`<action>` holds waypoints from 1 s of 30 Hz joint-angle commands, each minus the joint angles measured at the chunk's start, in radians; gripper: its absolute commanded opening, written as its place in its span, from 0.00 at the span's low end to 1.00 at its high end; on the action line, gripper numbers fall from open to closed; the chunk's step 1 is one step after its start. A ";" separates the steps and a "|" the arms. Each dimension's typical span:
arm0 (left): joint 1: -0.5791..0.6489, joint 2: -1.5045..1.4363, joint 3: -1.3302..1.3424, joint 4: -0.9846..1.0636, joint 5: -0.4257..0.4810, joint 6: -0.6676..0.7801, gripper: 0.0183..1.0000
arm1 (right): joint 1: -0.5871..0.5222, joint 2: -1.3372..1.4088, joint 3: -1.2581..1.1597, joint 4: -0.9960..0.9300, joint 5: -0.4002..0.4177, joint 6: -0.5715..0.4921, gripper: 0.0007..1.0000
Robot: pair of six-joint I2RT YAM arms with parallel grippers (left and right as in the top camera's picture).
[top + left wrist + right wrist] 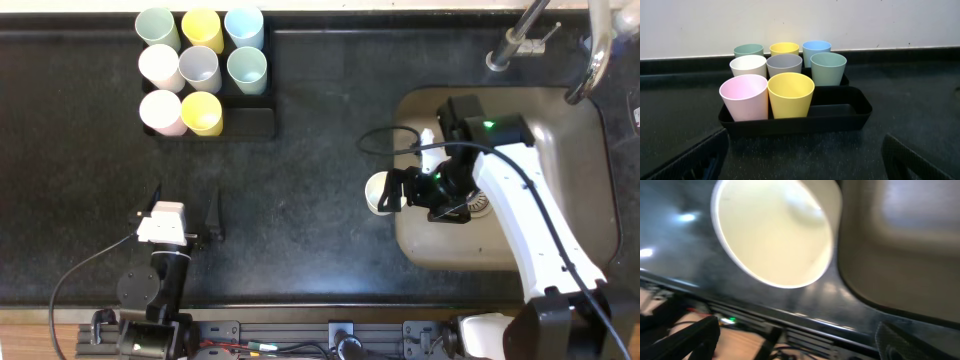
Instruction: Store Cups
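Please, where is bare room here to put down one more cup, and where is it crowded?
Free: the empty corner slot of the tray, beside the nearer yellow cup, and the open counter between tray and sink. Crowded: the sink's left rim, where the right hand and a cream cup sit close together.

The top camera looks straight down on the surface (300, 200); the left wrist camera faces the shared tray (840, 117) levelly, the right peers closely into a cup (775, 235).
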 commanded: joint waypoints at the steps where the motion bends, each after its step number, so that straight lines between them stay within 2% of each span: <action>1: 0.000 -0.007 -0.001 -0.004 0.013 0.015 1.00 | 0.006 0.018 0.022 0.000 0.140 -0.014 1.00; 5: 0.000 -0.007 -0.001 -0.004 0.013 0.016 1.00 | 0.007 0.029 0.022 0.019 0.208 -0.010 1.00; 14: 0.000 -0.007 -0.001 -0.004 0.013 0.015 1.00 | 0.013 0.136 0.022 0.112 0.212 -0.018 1.00; 17: 0.000 -0.007 -0.001 -0.004 0.013 0.015 1.00 | 0.014 0.153 0.022 0.154 0.215 -0.018 0.94; 19: 0.000 -0.007 -0.001 -0.004 0.013 0.015 1.00 | 0.018 0.153 0.022 0.181 0.215 -0.018 0.81; 21: 0.000 -0.007 -0.001 -0.004 0.013 0.015 1.00 | 0.024 0.153 0.022 0.199 0.215 -0.018 0.54; 22: 0.000 -0.007 -0.001 -0.004 0.013 0.015 1.00 | 0.027 0.153 0.022 0.203 0.215 -0.018 0.44; 25: 0.000 -0.007 -0.001 -0.004 0.013 0.016 1.00 | 0.037 0.153 0.022 0.219 0.204 -0.036 0.26; 26: 0.000 -0.007 -0.001 -0.004 0.013 0.015 1.00 | 0.043 0.153 0.022 0.224 0.199 -0.043 0.05; 30: 0.000 -0.007 -0.001 -0.004 0.013 0.016 1.00 | 0.075 0.152 0.025 0.242 0.154 -0.044 0.04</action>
